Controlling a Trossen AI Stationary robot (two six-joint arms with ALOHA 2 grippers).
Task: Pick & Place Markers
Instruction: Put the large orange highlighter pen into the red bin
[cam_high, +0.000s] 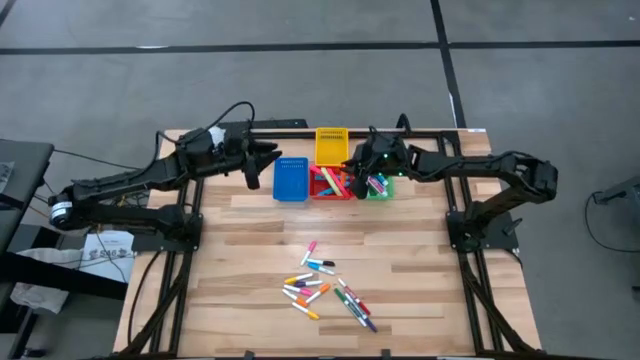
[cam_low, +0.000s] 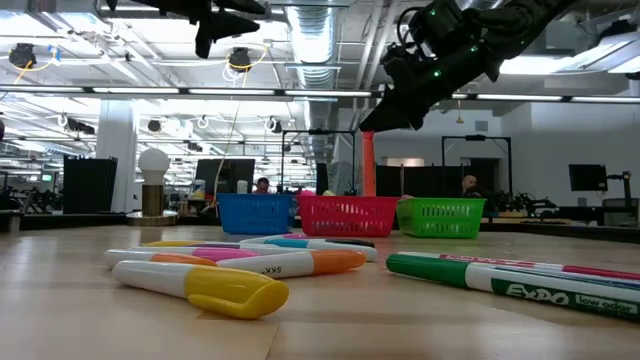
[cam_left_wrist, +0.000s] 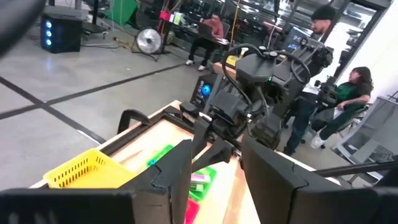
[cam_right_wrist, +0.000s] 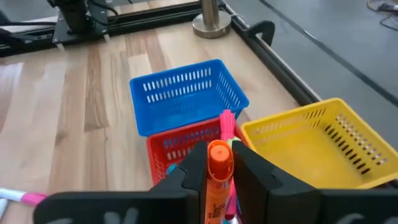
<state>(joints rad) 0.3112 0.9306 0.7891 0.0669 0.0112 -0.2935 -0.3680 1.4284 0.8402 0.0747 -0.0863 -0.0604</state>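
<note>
Orange marker (cam_right_wrist: 219, 168) sits pinched upright between the right gripper (cam_right_wrist: 219, 186) jaws, red bin (cam_right_wrist: 177, 146) directly beneath. Left gripper (cam_high: 262, 165) hovers beside the blue bin (cam_high: 291, 180), jaws apart, empty.

Table (cam_high: 250, 250): pale wood planks, smooth. Bins (cam_right_wrist: 186, 102): slotted glossy plastic. Markers (cam_low: 240, 262): glossy plastic.

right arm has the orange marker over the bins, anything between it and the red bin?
Nothing visible. The right gripper holds the orange marker upright above the red bin, which is open-topped with markers already inside; the left gripper hangs apart, beside the blue bin.
</note>
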